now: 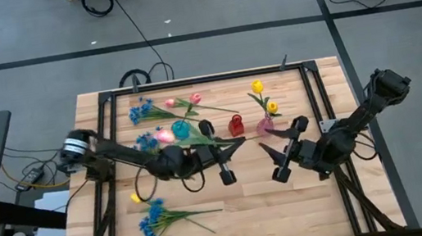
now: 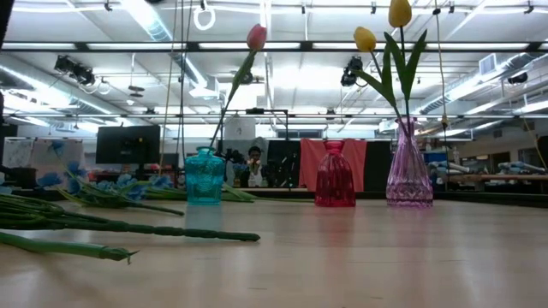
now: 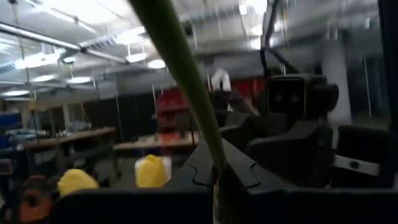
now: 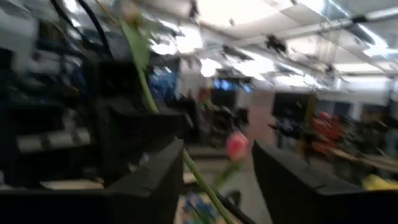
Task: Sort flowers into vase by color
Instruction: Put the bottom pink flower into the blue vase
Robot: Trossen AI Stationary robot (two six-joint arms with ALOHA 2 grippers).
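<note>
My left arm reaches in from the table's left edge toward the middle, forearm high and angled across the boards. Its left gripper [image 1: 222, 151] sits mid-table with the fingers pinched together. My right arm comes in from the right edge, elbow raised near the corner, and its right gripper [image 1: 290, 150] faces the left one across a gap, fingers [image 4: 146, 180] spread apart.

Overhead looks straight down; the low camera, level, shares its three vases [image 2: 334, 175]; wrist cameras look roomward.
</note>
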